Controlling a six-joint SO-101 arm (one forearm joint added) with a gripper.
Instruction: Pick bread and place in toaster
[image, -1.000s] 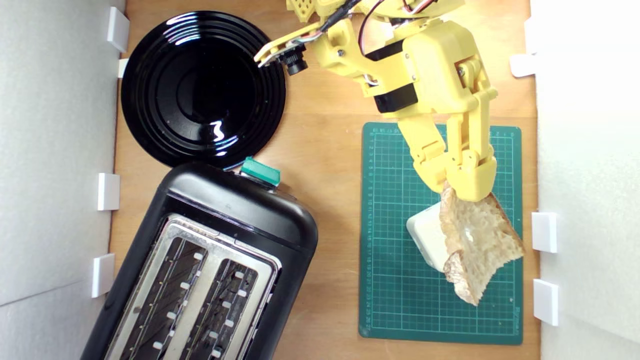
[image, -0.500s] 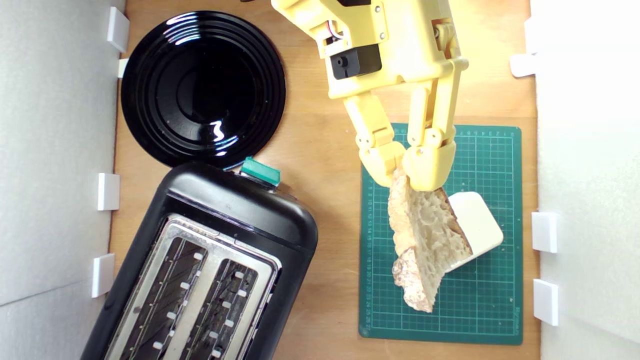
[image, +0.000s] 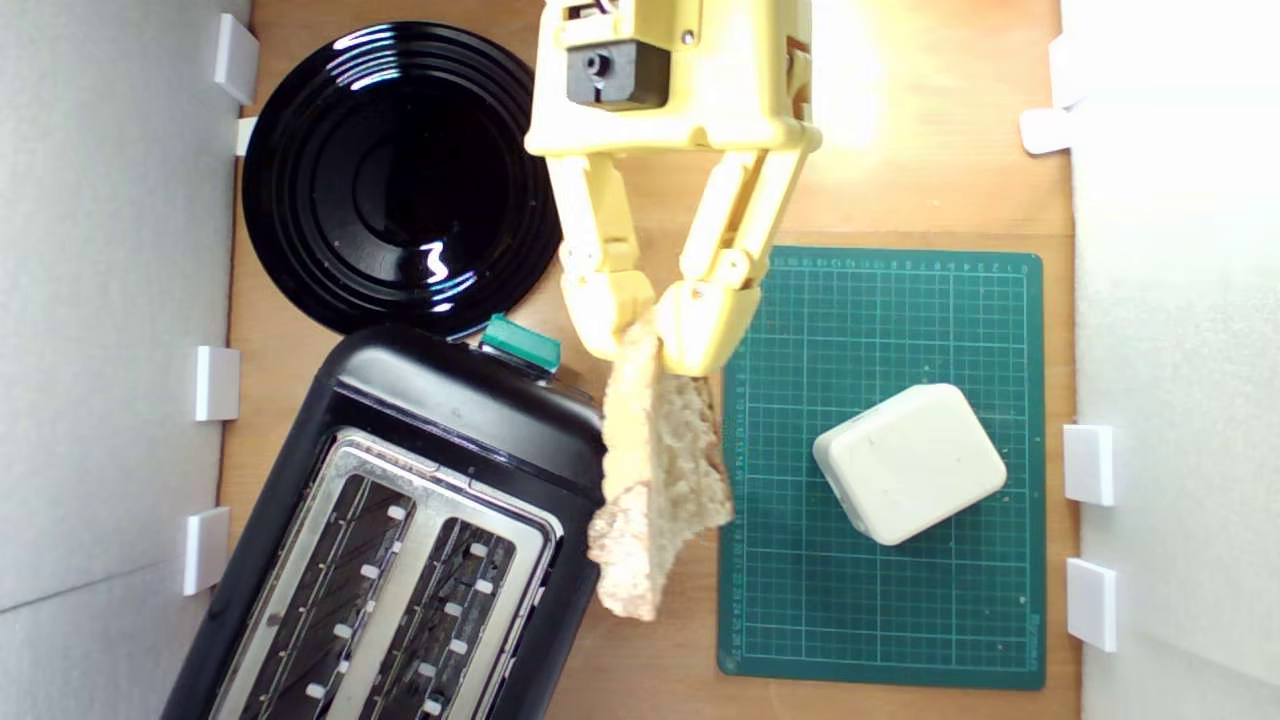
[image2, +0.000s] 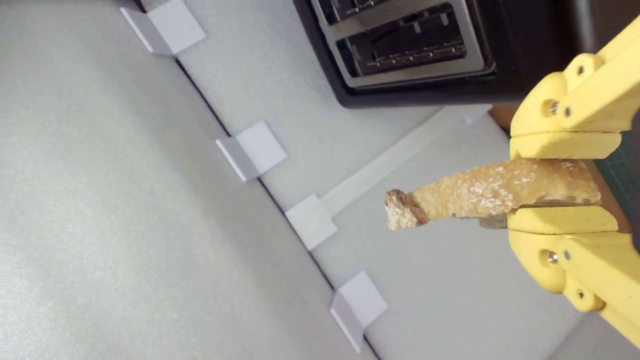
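Observation:
My yellow gripper (image: 648, 340) is shut on the bread (image: 655, 480), a holey beige slice with tan crust, held by one end and lifted off the table. In the exterior view the slice hangs edge-on just beside the toaster's right wall. The toaster (image: 420, 520) is black with a silver top plate, two long empty slots and a green lever knob (image: 520, 343). The wrist view shows the bread (image2: 480, 195) clamped between both yellow fingers of the gripper (image2: 560, 184), with the toaster (image2: 400, 55) beyond it.
A glossy black round plate (image: 400, 170) lies at the exterior view's upper left. A green cutting mat (image: 800, 620) lies on the right with a cream-white rounded block (image: 908, 462) on it. Grey foam walls (image: 110, 300) with white clips border both sides.
The gripper has carried the bread leftward in the exterior view, from above the mat and block to beside the toaster. The wrist has turned, so the slice now shows edge-on.

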